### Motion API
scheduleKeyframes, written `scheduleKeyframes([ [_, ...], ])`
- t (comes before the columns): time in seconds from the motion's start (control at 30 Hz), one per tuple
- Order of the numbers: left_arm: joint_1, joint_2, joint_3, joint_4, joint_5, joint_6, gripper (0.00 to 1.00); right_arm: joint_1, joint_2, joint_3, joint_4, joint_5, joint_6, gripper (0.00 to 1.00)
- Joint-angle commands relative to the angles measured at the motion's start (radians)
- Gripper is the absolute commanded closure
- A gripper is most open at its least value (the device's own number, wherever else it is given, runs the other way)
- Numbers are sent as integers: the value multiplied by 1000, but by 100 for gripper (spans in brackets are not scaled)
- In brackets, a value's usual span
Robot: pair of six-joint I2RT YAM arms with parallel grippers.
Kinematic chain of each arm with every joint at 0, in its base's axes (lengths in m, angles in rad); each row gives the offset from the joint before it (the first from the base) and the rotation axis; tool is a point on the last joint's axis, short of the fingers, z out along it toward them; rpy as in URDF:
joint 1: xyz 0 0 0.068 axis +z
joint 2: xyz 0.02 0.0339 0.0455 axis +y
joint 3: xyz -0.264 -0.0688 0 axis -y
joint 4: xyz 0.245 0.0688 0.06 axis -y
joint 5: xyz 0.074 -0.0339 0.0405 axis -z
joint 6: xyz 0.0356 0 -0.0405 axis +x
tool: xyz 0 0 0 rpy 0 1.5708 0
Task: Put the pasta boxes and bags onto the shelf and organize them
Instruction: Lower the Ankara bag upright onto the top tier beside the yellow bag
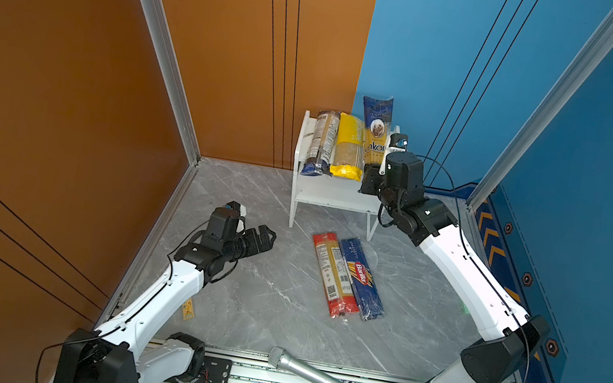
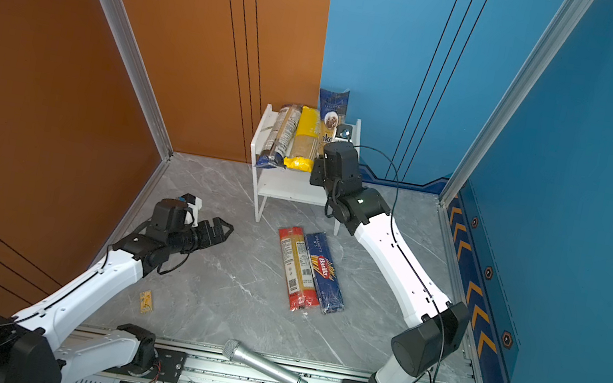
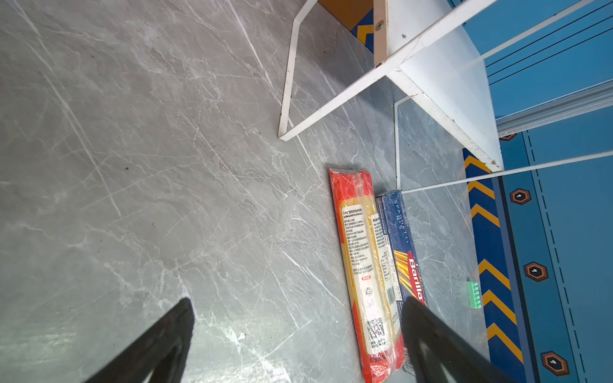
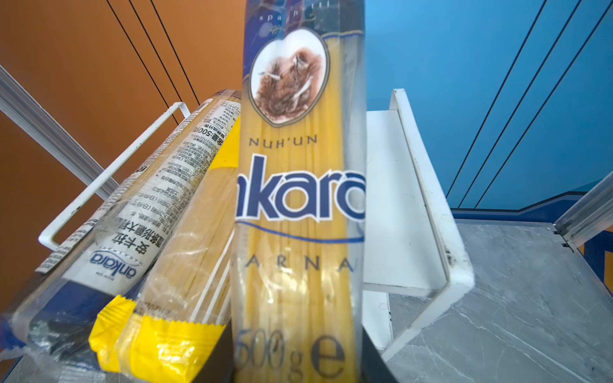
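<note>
Gripping Ankara pack (image 1: 375,128), right end effector (image 1: 369,175); long axis rearward, far end raised; left end effector (image 1: 267,238) spread.

the shelf (image 1: 331,197) stands at the back of the table (image 1: 255,310). on its top board the left pack (image 1: 321,142) and the middle pack (image 1: 349,147) lie side by side, touching. just right of them is the right pack (image 1: 376,128), its far end past the shelf's back edge, its near end in the right gripper (image 1: 369,178). before the shelf, on the table, the fourth pack (image 1: 333,275) lies left of the fifth pack (image 1: 361,280), touching it. a microphone (image 1: 310,372) lies at the front edge.
</note>
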Motion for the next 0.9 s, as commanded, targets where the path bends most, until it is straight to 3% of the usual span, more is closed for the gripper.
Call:
scheduleKeyframes([
  [0.0, 7, -8, 0, -14, -13, 14, 2, -5, -19, 60, 205, 40, -14, 100],
  [0.87, 10, -14, -5, -18, -15, 14, 2, -71, 34, 70, 218, -9, 57, 100],
])
